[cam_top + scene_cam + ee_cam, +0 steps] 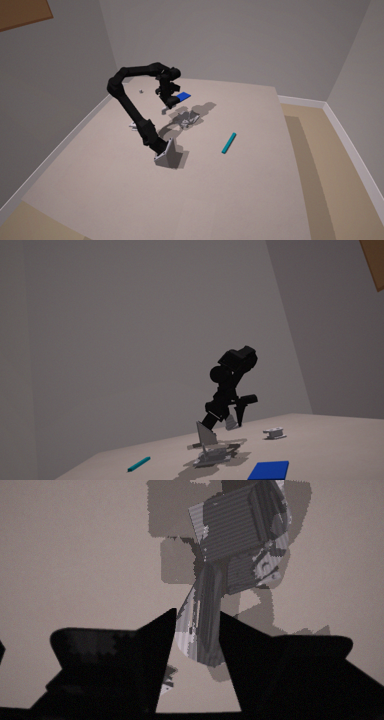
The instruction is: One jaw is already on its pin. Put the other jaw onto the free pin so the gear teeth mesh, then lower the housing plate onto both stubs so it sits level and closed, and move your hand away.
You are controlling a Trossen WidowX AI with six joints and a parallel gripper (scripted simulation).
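My gripper (169, 107) (233, 421) (195, 613) is shut on the loose grey jaw (163, 110) (230, 423) (202, 630) and holds it above the table, its free end hanging out beyond the fingertips. The grey base (187, 118) (212, 462) (227, 525) lies lower, away from the held jaw, in the arm's shadow. The other jaw (204, 452) stands up on the base; the free pin cannot be made out. The grey housing plate (132, 125) (275, 433) sits apart on the table, partly behind the arm in the top view.
A blue plate (184, 96) (269, 470) lies beyond the base, partly behind the gripper in the top view. A teal bar (229, 143) (138, 464) lies on the table to the right in the top view. A small grey cylinder (140, 91) stands near the far left edge.
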